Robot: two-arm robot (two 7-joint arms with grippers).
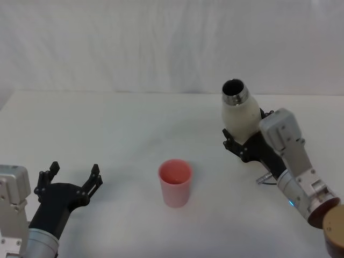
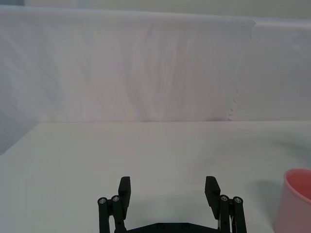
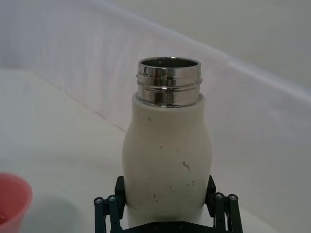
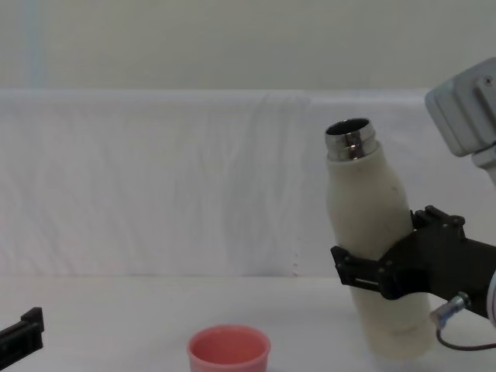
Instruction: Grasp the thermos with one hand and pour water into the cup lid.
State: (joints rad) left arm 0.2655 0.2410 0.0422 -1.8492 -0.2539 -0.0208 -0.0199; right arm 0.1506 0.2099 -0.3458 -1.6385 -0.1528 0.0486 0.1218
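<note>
White cloth covers the table (image 1: 123, 129) and hangs as a backdrop behind it. We have the right gripper (image 4: 387, 271) clamped around the middle of the thermos (image 4: 372, 232), jaws pressed against both its sides, with the base lifted or barely at the cloth; we cannot tell which. Its long axis leans a little toward our left, and the open steel neck points up and that same way. The cup lid (image 1: 174, 181) stands upright to the left of the thermos and nearer us, well apart from it, so we judge the pour needs a carry leftward before tipping. Our left gripper (image 1: 72, 177) rests spread open at the near left.
</note>
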